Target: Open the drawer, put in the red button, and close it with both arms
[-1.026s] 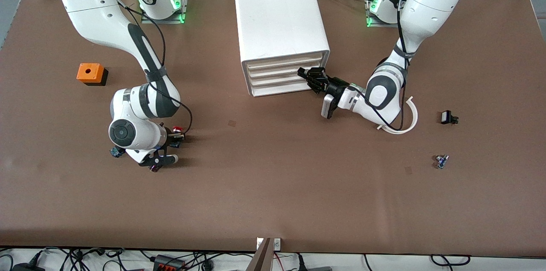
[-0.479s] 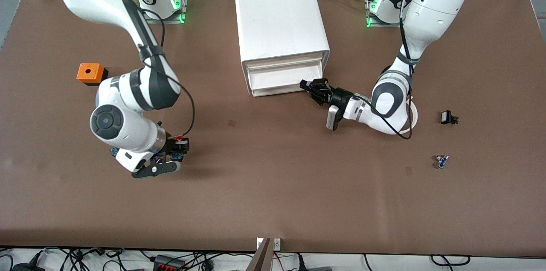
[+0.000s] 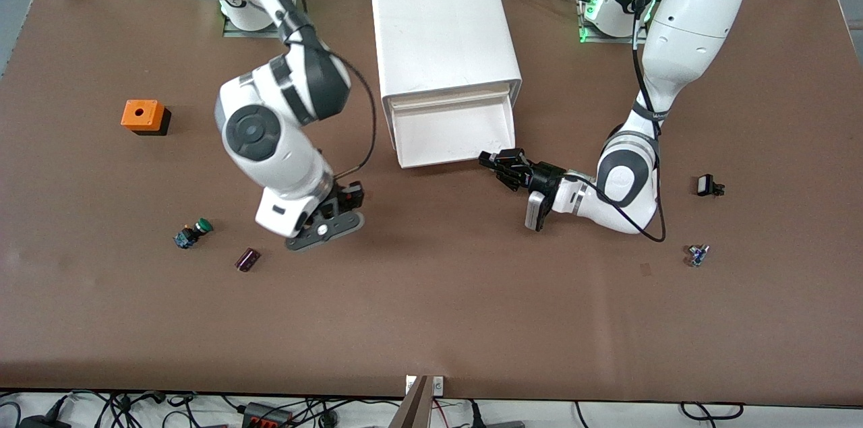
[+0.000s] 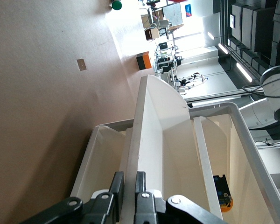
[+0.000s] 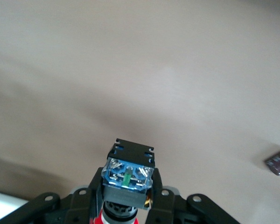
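Above the surface (image 3: 431,320), the right tool (image 5: 127,205) is clamped on the red button (image 5: 128,179), well away from the green-capped switch (image 3: 192,233). The left tool (image 4: 126,196) is clamped on the front of the open drawer (image 3: 453,135).

Left pincer (image 3: 497,162) clamped low; right pincer (image 3: 350,197) clamped, raised.
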